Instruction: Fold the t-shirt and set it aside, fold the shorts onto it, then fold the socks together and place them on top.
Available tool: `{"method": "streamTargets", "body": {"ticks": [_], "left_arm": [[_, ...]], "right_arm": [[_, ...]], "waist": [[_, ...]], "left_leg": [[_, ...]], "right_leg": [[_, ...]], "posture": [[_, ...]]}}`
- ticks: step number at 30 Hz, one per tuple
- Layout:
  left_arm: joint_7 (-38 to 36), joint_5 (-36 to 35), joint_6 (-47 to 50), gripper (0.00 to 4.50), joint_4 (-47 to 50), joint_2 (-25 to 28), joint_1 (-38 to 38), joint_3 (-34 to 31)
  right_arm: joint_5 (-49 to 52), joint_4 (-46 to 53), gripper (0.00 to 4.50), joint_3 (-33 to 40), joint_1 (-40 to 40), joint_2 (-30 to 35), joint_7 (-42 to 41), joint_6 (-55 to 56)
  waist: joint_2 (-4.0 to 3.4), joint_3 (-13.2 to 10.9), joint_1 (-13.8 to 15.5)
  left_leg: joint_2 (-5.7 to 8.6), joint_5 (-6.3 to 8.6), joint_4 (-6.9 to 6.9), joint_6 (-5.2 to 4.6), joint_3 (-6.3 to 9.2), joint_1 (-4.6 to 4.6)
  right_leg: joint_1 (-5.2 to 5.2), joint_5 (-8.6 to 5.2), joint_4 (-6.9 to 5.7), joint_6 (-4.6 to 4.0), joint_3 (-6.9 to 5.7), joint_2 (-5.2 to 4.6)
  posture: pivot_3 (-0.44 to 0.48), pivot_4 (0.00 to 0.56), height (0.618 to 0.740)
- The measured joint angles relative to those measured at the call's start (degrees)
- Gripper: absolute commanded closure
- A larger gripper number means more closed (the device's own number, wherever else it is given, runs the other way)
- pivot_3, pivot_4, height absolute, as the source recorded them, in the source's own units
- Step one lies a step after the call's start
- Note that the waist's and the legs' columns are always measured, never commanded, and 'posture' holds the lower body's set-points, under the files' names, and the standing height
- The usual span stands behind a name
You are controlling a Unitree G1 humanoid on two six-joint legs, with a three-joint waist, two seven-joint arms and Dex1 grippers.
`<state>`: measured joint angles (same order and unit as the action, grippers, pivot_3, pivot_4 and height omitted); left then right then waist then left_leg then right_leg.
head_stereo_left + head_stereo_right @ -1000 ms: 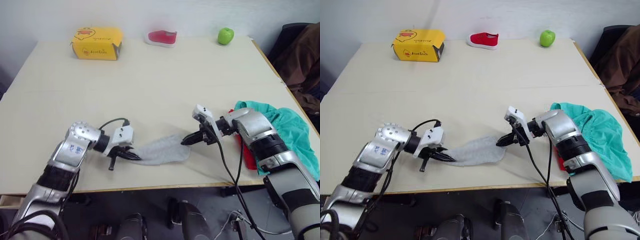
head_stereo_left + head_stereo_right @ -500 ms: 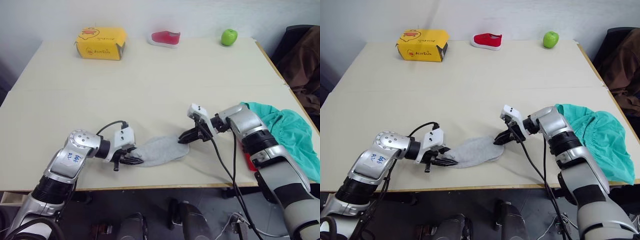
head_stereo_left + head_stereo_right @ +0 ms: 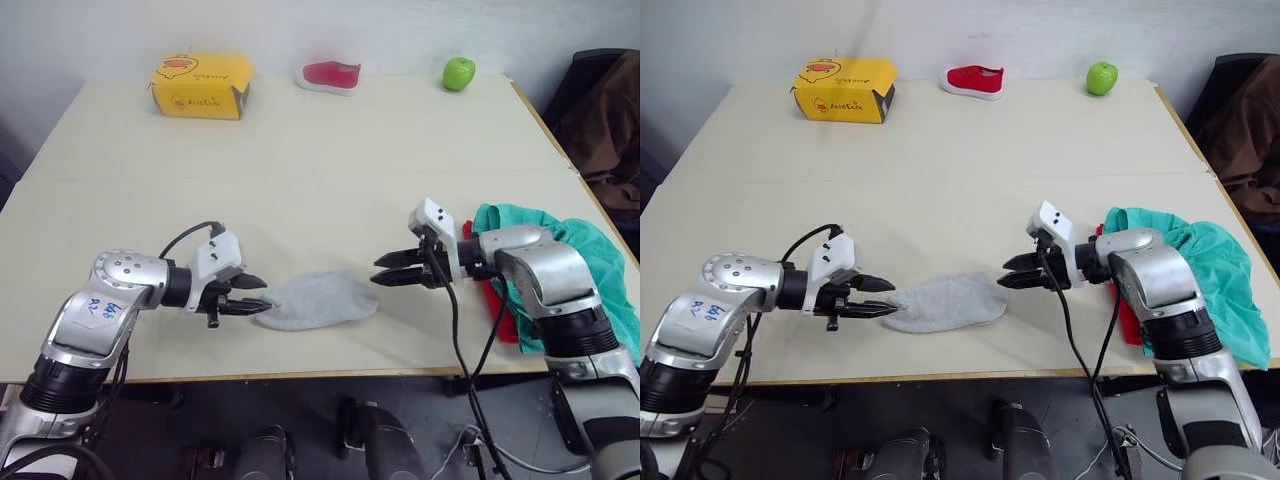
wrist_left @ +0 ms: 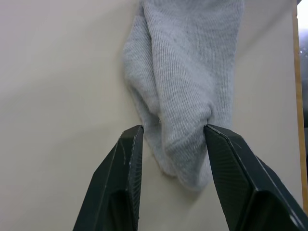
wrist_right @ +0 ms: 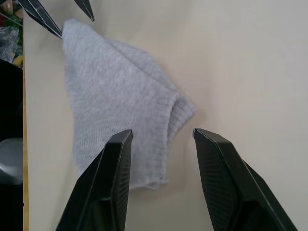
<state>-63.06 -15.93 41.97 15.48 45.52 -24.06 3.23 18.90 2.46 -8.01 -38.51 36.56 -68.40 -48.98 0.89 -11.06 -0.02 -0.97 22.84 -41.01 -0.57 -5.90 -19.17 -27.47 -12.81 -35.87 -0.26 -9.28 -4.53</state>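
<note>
The socks [image 3: 322,298] lie as one flat grey bundle near the table's front edge, also seen close up as grey knit [image 4: 190,72]. My left gripper [image 3: 257,296] is open at their left end, and the sock tip lies between its fingers [image 4: 130,159]. My right gripper [image 3: 374,273] is open just off their right end, a little short of the cuff [image 5: 180,110]. The teal shorts [image 3: 590,255] lie bunched at the right edge, behind my right arm. A strip of the red t-shirt [image 3: 497,302] peeks out from under them.
At the far edge of the table [image 3: 330,170] stand a yellow box [image 3: 198,85], a small red-and-white shoe [image 3: 328,74] and a green apple [image 3: 459,72]. A brown garment [image 3: 605,120] hangs beyond the table's right edge.
Both grippers have opened and risen a little. The socks now lie flat on the table.
</note>
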Motion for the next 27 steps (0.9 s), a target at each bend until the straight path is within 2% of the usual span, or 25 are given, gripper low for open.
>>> {"method": "streamTargets", "body": {"ticks": [4, 5, 13, 20, 23, 27], "left_arm": [[0.2, -0.8, -0.8, 4.31, -0.1, -0.1, -0.5, 0.1], [0.3, -1.1, -1.1, 4.47, -0.2, -0.4, -0.7, 0.1], [-0.5, -7.6, -0.2, 4.47, 0.6, -2.0, -3.6, -0.5], [5.5, 0.0, -6.5, 4.47, -6.7, -2.6, -6.6, 3.1], [5.3, -0.5, -6.5, 3.84, -7.3, -3.3, -6.6, 3.6], [3.9, -2.1, -5.1, 2.63, -7.0, -3.0, -6.5, 3.6]], "right_arm": [[2.0, 5.2, 4.50, 0.0, 1.7, -0.5, 2.7, -0.3], [2.1, 6.1, 4.50, 0.0, 2.0, -0.8, 3.4, -0.4], [1.9, 10.2, 4.50, -3.6, 6.9, -2.9, 8.1, 2.9], [-1.7, 8.3, 4.50, -6.7, 8.8, -3.4, 12.0, 7.9], [-3.0, 5.8, 4.50, -7.1, 9.0, -3.8, 13.3, 9.1], [-3.1, 4.9, 4.50, -7.1, 9.0, -3.8, 13.6, 10.2]], "waist": [[0.00, 0.0, 0.0], [0.00, 0.0, 0.0], [0.00, 0.0, 0.1], [0.00, 0.0, 0.0], [0.00, 0.0, 0.0], [0.00, 0.0, 0.0]], "left_leg": [[0.00, 0.00, 0.01, 0.00, -0.01, 0.01], [0.00, 0.00, 0.01, 0.00, 0.00, 0.01], [0.02, 0.00, 0.01, 0.00, 0.00, 0.01], [0.02, 0.00, 0.04, 0.00, -0.03, 0.03], [0.01, 0.00, 0.03, 0.00, -0.03, -0.01], [0.01, 0.00, 0.03, 0.00, -0.02, 0.01]], "right_leg": [[0.01, 0.00, 0.01, 0.00, 0.01, 0.00], [0.01, 0.00, 0.01, 0.00, 0.00, 0.00], [0.02, 0.00, 0.02, 0.00, 0.01, 0.01], [0.02, 0.00, 0.02, 0.00, 0.01, 0.03], [-0.01, 0.00, 0.03, 0.00, 0.01, 0.03], [0.01, 0.00, 0.02, 0.00, 0.01, 0.03]], "posture": [[0.000, 0.150, 0.740], [0.000, 0.150, 0.740], [0.000, 0.150, 0.740], [0.000, 0.150, 0.740], [0.000, 0.150, 0.740], [0.000, 0.150, 0.740]]}}
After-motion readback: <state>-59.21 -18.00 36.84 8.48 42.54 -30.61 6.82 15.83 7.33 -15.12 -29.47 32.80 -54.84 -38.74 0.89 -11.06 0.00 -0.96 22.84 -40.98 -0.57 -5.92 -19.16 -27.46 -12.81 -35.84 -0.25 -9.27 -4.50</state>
